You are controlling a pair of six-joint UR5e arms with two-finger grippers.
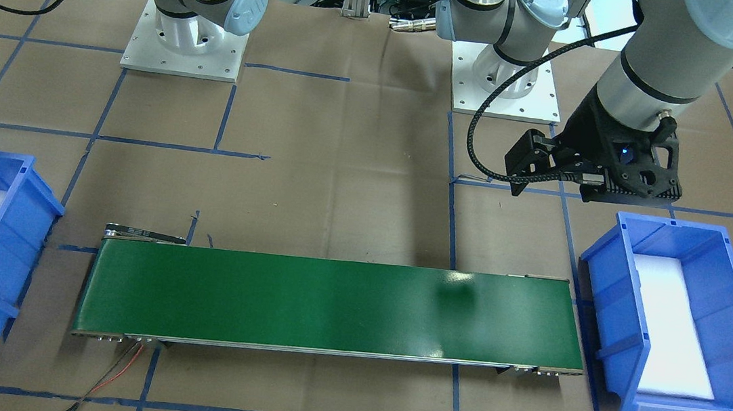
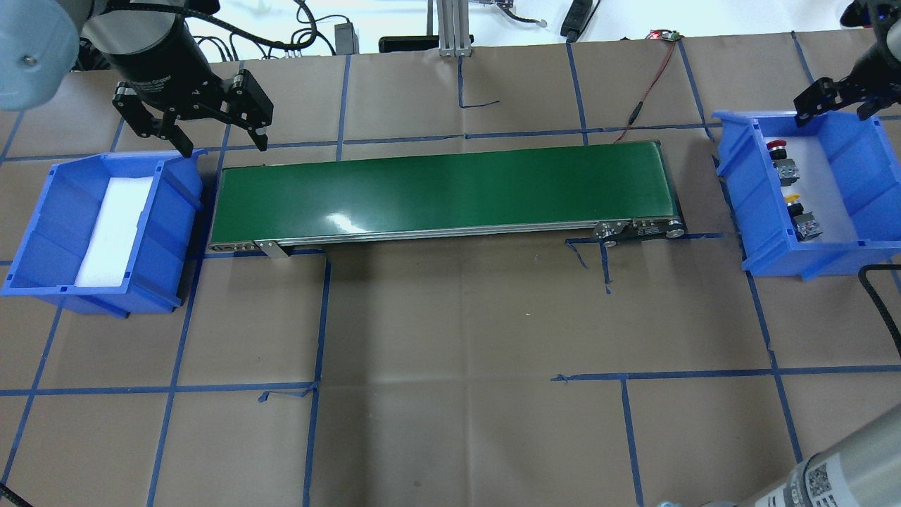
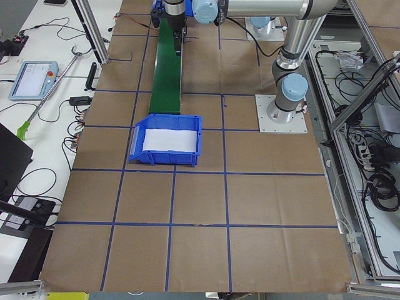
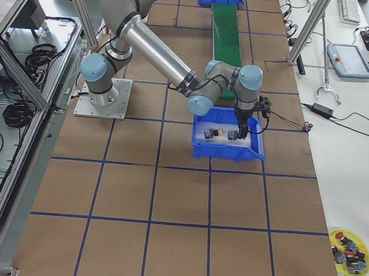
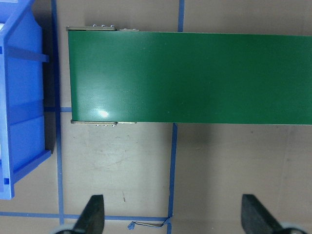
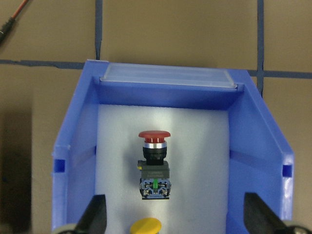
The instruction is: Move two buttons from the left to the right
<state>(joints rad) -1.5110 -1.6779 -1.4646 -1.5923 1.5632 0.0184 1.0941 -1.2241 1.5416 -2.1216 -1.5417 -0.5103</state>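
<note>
Both buttons (image 6: pixel 154 165) in right bin (image 2: pixel 859 162); conveyor (image 2: pixel 443 186) between bins; left bin (image 2: pixel 42 232) holds pad (image 2: pixel 116 229), seemingly foam.

2 buttons: 1 red-capped button (image 6: pixel 154 163), 1 yellow-capped button (image 2: pixel 793 202). 2 blue bins on 1 table (image 2: pixel 450 394): right bin (image 2: pixel 838 262), left bin (image 2: pixel 42 211). 2 white liners: left foam liner (image 2: pixel 116 229), right foam liner (image 6: pixel 204 146). 1 green conveyor belt (image 2: pixel 443 186). 2 arms: left arm (image 1: pixel 668 53), right arm (image 4: pixel 157 48). 2 grippers: left gripper (image 2: pixel 224 146), right gripper (image 6: pixel 176 217), 2 jaws each. 2 base plates: left base plate (image 1: pixel 486 102), right base plate (image 1: pixel 151 55).
</note>
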